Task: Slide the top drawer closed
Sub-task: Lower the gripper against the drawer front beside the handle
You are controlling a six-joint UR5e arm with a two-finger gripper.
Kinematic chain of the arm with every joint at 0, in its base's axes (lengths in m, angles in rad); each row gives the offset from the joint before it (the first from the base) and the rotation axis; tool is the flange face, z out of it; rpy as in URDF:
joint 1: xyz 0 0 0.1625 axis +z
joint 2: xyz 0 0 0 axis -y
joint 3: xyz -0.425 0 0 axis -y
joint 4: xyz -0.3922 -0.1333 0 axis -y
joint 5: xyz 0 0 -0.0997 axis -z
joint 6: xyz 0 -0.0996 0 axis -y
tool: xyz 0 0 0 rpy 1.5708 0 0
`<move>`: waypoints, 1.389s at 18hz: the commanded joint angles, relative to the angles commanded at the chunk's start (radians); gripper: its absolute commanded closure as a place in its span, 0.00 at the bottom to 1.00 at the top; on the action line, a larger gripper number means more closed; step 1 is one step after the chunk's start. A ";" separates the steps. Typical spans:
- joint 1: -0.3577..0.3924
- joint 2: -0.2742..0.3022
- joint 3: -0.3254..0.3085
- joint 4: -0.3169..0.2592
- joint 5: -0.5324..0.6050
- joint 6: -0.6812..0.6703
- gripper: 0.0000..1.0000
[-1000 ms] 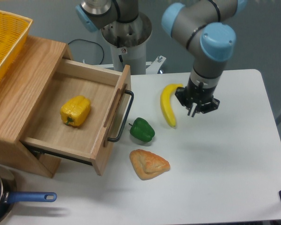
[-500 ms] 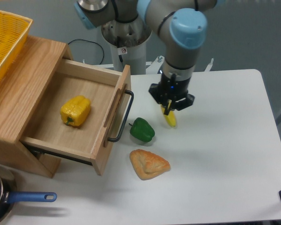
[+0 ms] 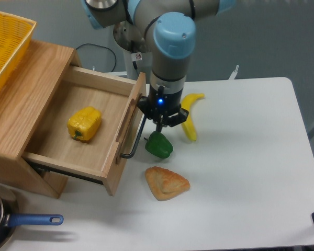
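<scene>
The top drawer [image 3: 68, 137] stands pulled well out of the wooden cabinet [image 3: 21, 99]. Its flat front panel [image 3: 126, 133] faces right and carries a black bar handle [image 3: 134, 140]. A yellow bell pepper [image 3: 84, 123] lies inside the drawer. My gripper [image 3: 159, 127] hangs just right of the drawer front, near the upper end of the handle and right above a green bell pepper [image 3: 159, 146]. Its fingers point down and look close together with nothing between them.
A banana [image 3: 189, 116] lies right of the gripper. A pastry [image 3: 166, 183] lies in front of the green pepper. A yellow basket [image 3: 5, 42] sits on the cabinet top. A pan with a blue handle [image 3: 34, 220] is at the front left.
The arm has swung left across the table, from right of the banana to just beside the drawer front. The drawer and the food have not moved.
</scene>
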 joint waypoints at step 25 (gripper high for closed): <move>-0.124 0.009 -0.012 -0.002 -0.014 -0.090 0.87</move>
